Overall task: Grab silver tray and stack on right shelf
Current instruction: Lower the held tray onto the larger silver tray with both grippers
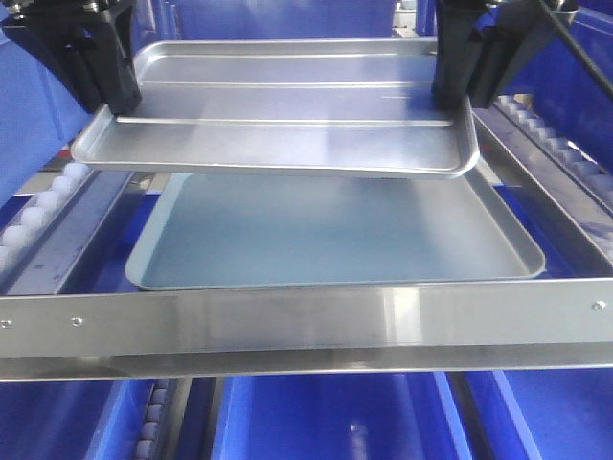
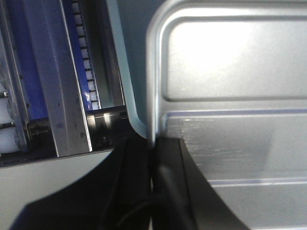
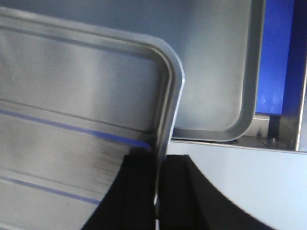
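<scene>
Finding: the silver tray [image 1: 278, 144] hangs in the air above the right shelf [image 1: 306, 321], directly over the blue-grey tray [image 1: 326, 240] that lies on it, and is clear of it. The left gripper [image 1: 123, 96] pinches the rolled rim of one short side. The right gripper [image 1: 455, 96] pinches the opposite side. Both wrist views show the rim clamped tight between nearly closed jaws.

Risks, as judged:
- Each hold is on the thin rim only. If one arm lowers faster than the other, the tray could twist and slip out of a jaw.
- The silver tray sits further back than the blue-grey tray and looks slightly skewed to it. Released from here it would drop, land off-square and could ride up on the lower rim.
- The lower tray rests over the rollers [image 1: 38, 216]. A hard landing could push it along the rails.
- The jaws reach below the rim, so they may strike the lower tray before they let go.

Count: two trays, two grippers, one front crossbar with a screw [image 1: 599, 306] near each end, and three roller rails in the front view.
</scene>
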